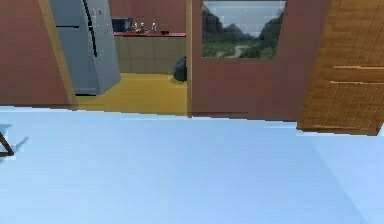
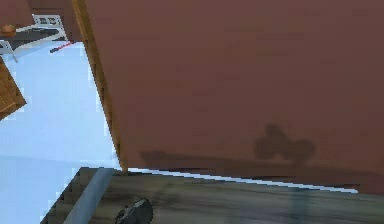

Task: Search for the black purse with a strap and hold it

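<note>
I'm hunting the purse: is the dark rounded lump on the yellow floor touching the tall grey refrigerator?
Apart. The forward view shows bare yellow floor between the dark rounded lump and the tall grey refrigerator.

Fridge [image 1: 88, 42] left of counter [image 1: 150, 38]; wall picture [image 1: 243, 30] farther right

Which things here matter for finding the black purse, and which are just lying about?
Maybe for the job:
- dark rounded thing on the yellow floor
- dark lump on the wooden tabletop
Neither is clearly a purse with a strap.

Just lying about:
- fridge
- counter
- landscape picture
- wooden panel
- red thing
</note>
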